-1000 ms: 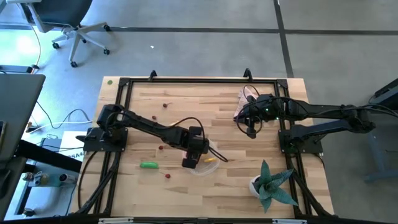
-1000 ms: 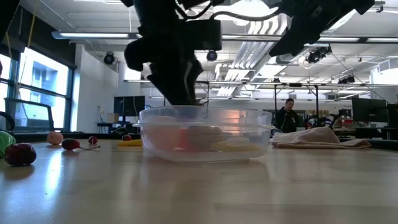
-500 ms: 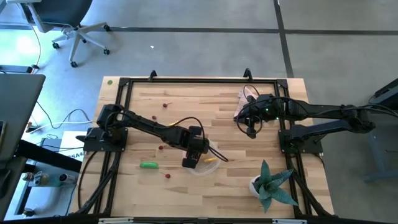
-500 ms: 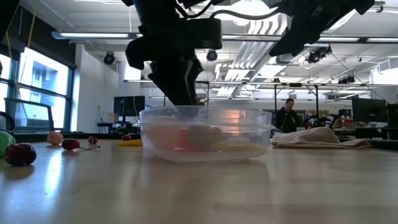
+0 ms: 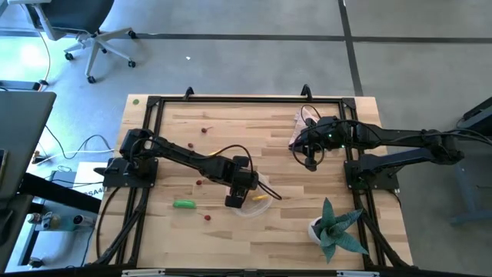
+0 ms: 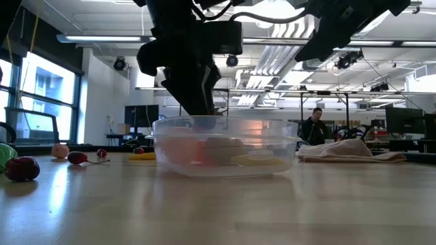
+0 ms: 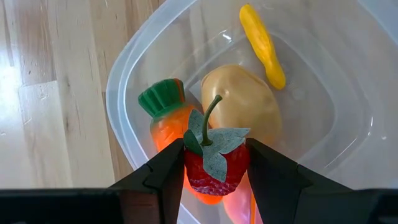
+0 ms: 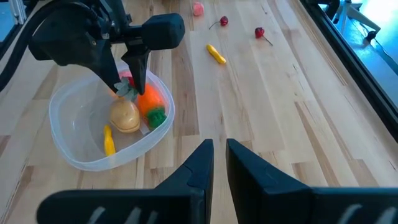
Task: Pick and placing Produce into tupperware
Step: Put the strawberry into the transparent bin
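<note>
The clear tupperware (image 5: 255, 197) stands at the table's near middle. In it lie an orange carrot (image 7: 163, 121), a tan ball (image 7: 242, 106) and a yellow stick (image 7: 261, 43). My left gripper (image 7: 214, 155) reaches down into it, shut on a red strawberry (image 7: 214, 168) with green leaves. My right gripper (image 8: 219, 162) hangs shut over the table's right side, touching nothing. On the wood rest a green pod (image 5: 184, 204), another yellow stick (image 8: 216, 54), a pink ball (image 8: 198, 9) and small red berries (image 5: 204, 130). My left gripper pinches the strawberry's two red sides (image 7: 194, 171) between its two fingers (image 7: 168, 174), just below the leaves. The fingers come steeply from above, pointing down into the tupperware. The strawberry hangs over the carrot, stem toward the tan ball; whether it touches the carrot I cannot tell.
A pink cloth (image 5: 300, 127) lies under my right arm at the far right. A teal potted plant (image 5: 336, 228) stands at the near right corner. A black frame (image 5: 231, 100) runs round the table. A person (image 6: 315, 126) is far off in the room.
</note>
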### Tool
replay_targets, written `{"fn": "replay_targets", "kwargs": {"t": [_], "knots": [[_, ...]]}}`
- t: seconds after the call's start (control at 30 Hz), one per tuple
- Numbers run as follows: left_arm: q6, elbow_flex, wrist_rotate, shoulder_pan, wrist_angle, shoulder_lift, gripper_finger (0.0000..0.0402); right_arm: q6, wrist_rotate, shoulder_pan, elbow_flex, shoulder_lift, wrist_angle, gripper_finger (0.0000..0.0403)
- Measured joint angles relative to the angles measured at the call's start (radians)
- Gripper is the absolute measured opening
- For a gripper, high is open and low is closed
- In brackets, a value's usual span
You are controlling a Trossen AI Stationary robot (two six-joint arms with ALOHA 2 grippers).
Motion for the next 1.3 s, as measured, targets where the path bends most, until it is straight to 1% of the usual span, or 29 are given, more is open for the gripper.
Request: {"fn": "replay_targets", "kwargs": {"t": [0.8,1.03,1.3], "knots": [[-0.007,0.0,0.001,0.0,0.007,0.013,0.015,0.0,0.0,0.0,0.0,0.0,0.0,0.0032],[-0.018,0.0,0.045,0.022,0.001,0.033,0.015,0.0,0.0,0.0,0.0,0.0,0.0,0.0032],[-0.005,0.0,0.046,0.019,0.001,0.032,0.015,0.0,0.0,0.0,0.0,0.0,0.0,0.0032]]}}
